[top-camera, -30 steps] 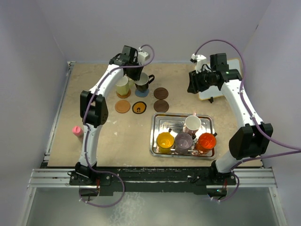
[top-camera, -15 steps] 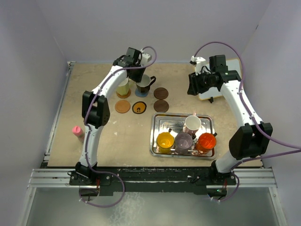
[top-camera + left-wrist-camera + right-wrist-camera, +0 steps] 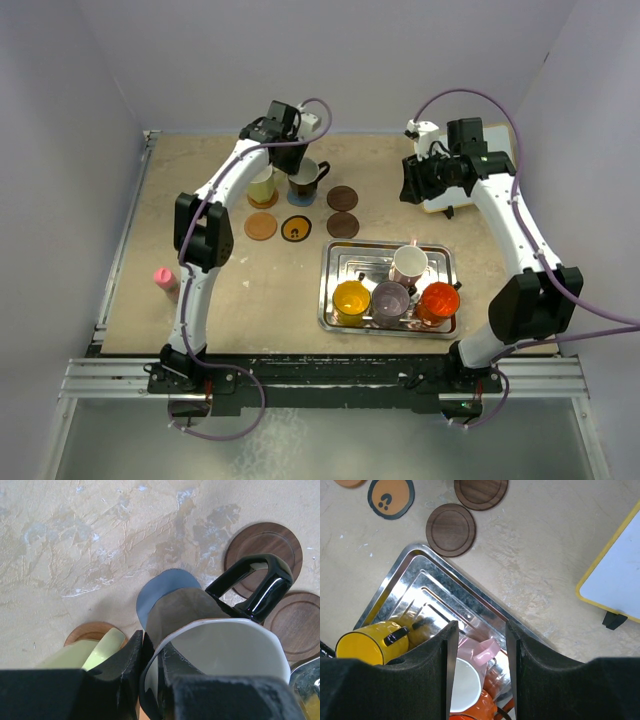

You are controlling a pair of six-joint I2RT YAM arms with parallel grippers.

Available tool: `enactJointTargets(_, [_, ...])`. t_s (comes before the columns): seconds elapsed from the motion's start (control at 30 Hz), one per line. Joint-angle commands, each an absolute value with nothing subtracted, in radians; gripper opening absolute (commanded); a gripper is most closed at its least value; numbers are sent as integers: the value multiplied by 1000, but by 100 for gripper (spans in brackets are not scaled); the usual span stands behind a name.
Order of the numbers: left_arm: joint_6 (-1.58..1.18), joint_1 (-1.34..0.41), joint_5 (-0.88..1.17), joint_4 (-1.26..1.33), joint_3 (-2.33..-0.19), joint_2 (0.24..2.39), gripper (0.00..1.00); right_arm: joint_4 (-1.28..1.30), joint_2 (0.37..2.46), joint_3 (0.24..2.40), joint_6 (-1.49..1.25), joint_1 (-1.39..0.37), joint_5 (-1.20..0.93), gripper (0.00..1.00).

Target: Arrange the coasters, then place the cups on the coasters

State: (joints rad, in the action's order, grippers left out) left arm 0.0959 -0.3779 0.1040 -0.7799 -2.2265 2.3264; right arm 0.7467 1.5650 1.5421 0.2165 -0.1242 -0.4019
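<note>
Far left, a pink bottle point(image 3: 164, 277) stands alone near the table point(image 3: 200, 300) edge. The left arm point(image 3: 205, 230) rises from its base at the near edge, bends at the elbow and stretches to the far side, wrist turned down over the coaster group.

The left gripper point(image 3: 150, 652) pinches the rim of the black cup point(image 3: 225, 650), one finger inside against the white wall and one outside (the handle points right). That cup is over the blue coaster point(image 3: 162, 590); I cannot tell whether its base rests on it. Just left of it the cream cup point(image 3: 261, 185) stands on an orange-brown coaster point(image 3: 82, 630).

Nearer, the second orange-brown coaster point(image 3: 261, 226) and the ringed coaster point(image 3: 296, 229) lie bare, side by side. To their right the far dark coaster point(image 3: 342, 197) and the near dark coaster point(image 3: 342, 225) lie bare too, one behind the other.

Nearer and further right, the tray point(image 3: 335, 290) holds four cups. The yellow cup point(image 3: 351, 300), purple cup point(image 3: 390, 299) and orange-red cup point(image 3: 438, 300) make a near row. The pinkish cup point(image 3: 408, 263) stands behind them.

The right arm point(image 3: 520, 250) climbs the right side and bends back leftward with its wrist held high. The right gripper point(image 3: 480, 627) points down, fingers spread with nothing between them (its wrist view looks onto the tray and the pinkish cup). A white, yellow-edged board point(image 3: 615, 580) lies at the far right.
</note>
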Motion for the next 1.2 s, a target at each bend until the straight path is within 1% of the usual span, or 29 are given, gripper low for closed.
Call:
enactJointTargets(0.0, [69, -363, 110, -719, -2267, 2318, 3, 752, 1518, 1535, 238, -125, -392, 45])
enactJointTargets(0.6, [76, -357, 108, -713, -2259, 2355, 3, 746, 1482, 1493, 250, -125, -376, 47])
enactJointTargets(0.8, [84, -357, 104, -711, -2260, 2360, 14, 748, 1471, 1481, 256, -126, -372, 47])
enactJointTargets(1.07, [105, -357, 111, -706, -2272, 2349, 32, 751, 1449, 1451, 270, -125, -371, 47])
enactJointTargets(1.17, [113, -357, 114, -701, -2280, 2337, 37, 760, 1435, 1436, 284, -124, -369, 47])
